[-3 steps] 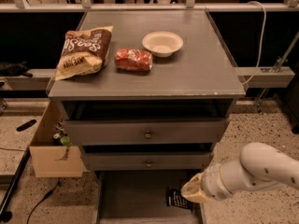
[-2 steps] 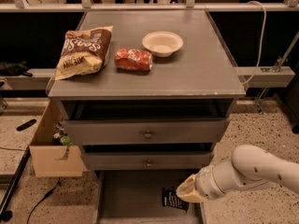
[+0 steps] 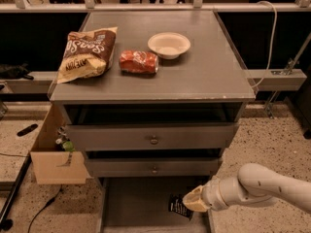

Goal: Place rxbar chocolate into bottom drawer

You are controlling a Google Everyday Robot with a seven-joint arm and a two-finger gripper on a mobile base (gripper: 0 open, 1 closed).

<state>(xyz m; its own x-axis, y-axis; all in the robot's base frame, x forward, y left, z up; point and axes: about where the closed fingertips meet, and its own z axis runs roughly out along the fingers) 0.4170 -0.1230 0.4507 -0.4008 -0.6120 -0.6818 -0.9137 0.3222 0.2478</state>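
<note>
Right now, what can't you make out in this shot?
Camera view:
- Bar: right part hidden by the pincer; lettering too small.
- Pincer, over the bottom drawer's right side: whether it grips the bar, unclear.
- Drawer front: cut off by the bottom edge.

We read no word in full: the cream lettering on the chip bag (image 3: pixel 87 55) at ten o'clock and the white marks on the rxbar chocolate (image 3: pixel 175 206), beside the gripper (image 3: pixel 186 203) at five o'clock, are illegible.
</note>
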